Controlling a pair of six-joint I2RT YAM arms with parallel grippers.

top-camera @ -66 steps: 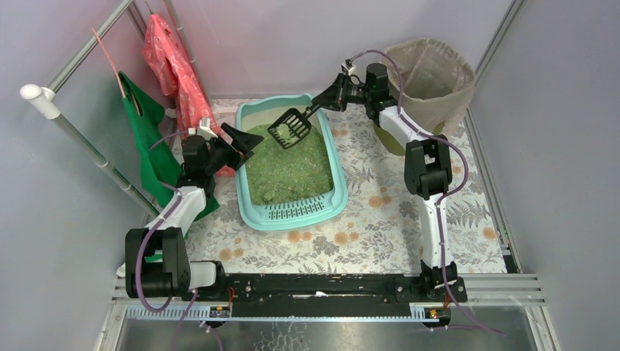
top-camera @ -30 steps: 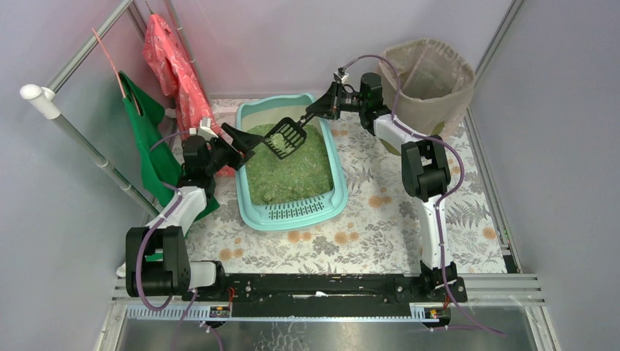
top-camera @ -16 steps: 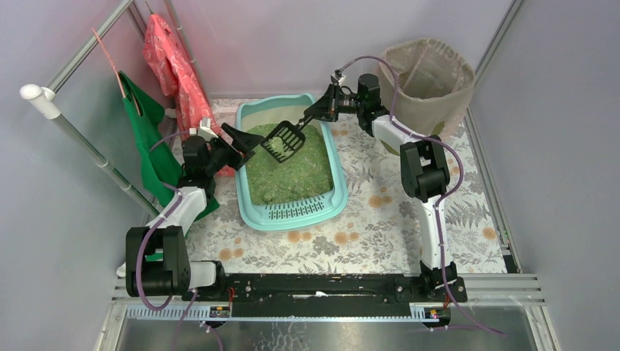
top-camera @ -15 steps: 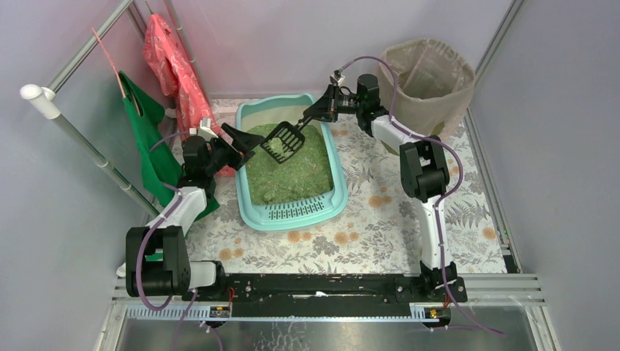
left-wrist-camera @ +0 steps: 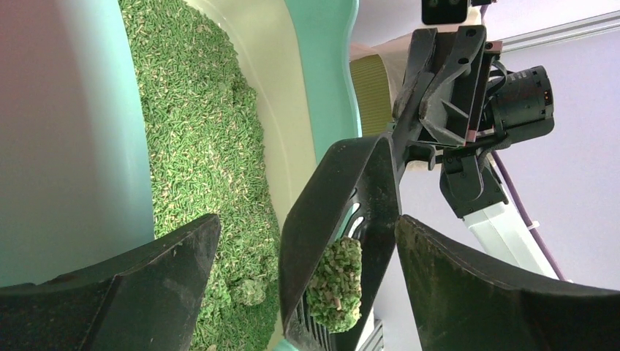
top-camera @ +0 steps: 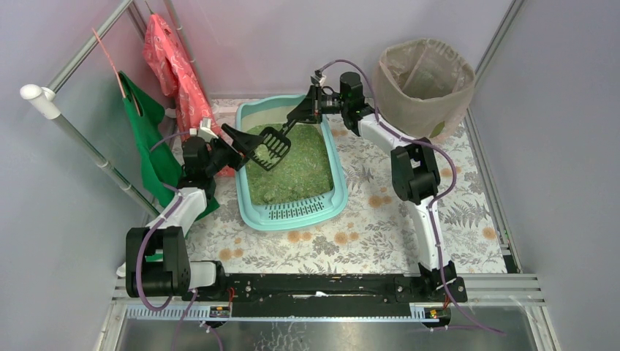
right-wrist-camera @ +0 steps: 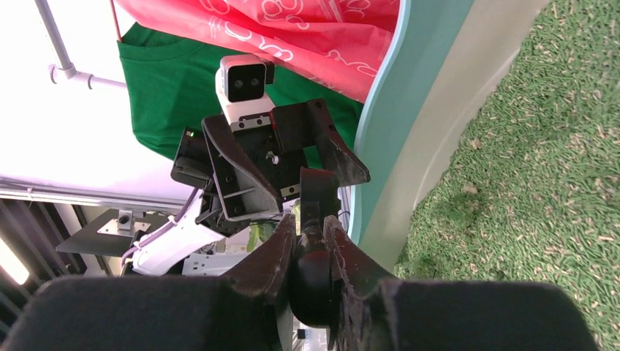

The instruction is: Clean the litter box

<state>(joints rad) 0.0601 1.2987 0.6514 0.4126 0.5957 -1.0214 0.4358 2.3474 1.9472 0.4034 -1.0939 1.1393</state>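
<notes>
Since a second ago your scoop has swung from mid-box toward the left rim of the litter box, and now hangs just beside the left gripper, whose jaws stand spread and empty. Your right gripper pinches the handle — the scoop's long axis runs from upper right down to lower left, a green clump caught in its blade. With the box at centre frame, the lined bin sits at upper right, well apart, nearer your right arm.
</notes>
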